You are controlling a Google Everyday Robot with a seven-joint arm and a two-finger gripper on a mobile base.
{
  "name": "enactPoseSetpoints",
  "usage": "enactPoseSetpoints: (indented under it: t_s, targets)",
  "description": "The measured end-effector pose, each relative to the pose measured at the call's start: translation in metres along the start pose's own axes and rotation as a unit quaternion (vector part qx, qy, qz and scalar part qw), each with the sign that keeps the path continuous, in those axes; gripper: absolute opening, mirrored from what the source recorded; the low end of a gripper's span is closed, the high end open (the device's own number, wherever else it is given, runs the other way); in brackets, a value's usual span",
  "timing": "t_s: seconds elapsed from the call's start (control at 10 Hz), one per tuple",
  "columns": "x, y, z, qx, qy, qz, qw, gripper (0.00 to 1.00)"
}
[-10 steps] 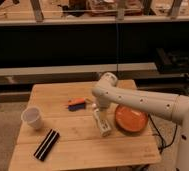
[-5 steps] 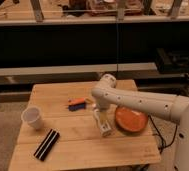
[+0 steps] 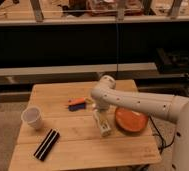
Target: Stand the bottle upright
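Where gripper hovers over bottle, beside plate

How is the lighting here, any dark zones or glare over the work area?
Camera view: warm light on the wooden table, no glare there; the space under the shelf behind is dark. Camera view: the gripper, low over the table at the bottle beside the orange plate, is well lit.

Light wooden table. Small slender cream-yellowish bottle lies near centre, long axis roughly 11 to 5 o'clock. Round orange plate sits just beside it at 3 o'clock. Gripper of white arm is at the bottle's 11 o'clock end; contact unclear. White cup at 9 o'clock, black ridged block at 7 o'clock, orange-and-blue object at 11 o'clock.
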Motion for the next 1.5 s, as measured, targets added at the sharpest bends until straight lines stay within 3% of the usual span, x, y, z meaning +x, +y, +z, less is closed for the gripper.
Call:
enactPoseSetpoints:
  t_s: [0.3, 0.5, 0.8, 1.0, 1.1, 1.4, 1.5]
  targets:
    - [-0.001, 0.0, 0.001, -0.002, 0.002, 0.003, 1.0, 0.8]
    - [-0.009, 0.006, -0.016, -0.028, -0.007, 0.043, 0.9987, 0.8]
    - [-0.014, 0.008, -0.041, -0.063, -0.025, 0.1, 0.9926, 0.8]
    - [-0.011, 0.011, -0.041, -0.075, -0.035, 0.137, 0.9871, 0.8]
    - [-0.012, 0.012, -0.039, -0.077, -0.039, 0.162, 0.983, 0.8]
    - [-0.006, 0.016, -0.028, -0.059, -0.032, 0.273, 0.9598, 0.8]
    - [-0.007, 0.018, -0.024, -0.047, -0.027, 0.318, 0.9465, 0.8]
